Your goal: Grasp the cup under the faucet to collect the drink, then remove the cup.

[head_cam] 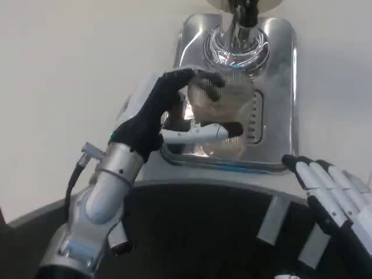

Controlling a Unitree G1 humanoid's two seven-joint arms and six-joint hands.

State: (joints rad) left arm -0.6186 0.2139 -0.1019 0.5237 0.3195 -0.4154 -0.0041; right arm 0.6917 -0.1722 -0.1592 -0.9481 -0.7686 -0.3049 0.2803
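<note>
A clear cup (224, 107) stands on the steel drip tray (279, 87), just below the faucet (244, 17). My left hand (174, 116) wraps around the cup from the left, one finger curled over its far rim and another across its near side. My right hand (331, 192) hangs at the lower right, fingers straight and close together, holding nothing, clear of the tray.
The drip tray has a slotted grate (256, 119) on its right side. A shiny round base (235, 49) surrounds the faucet. White table surface (70, 70) spreads to the left. A dark curved edge of my body (203, 232) fills the bottom.
</note>
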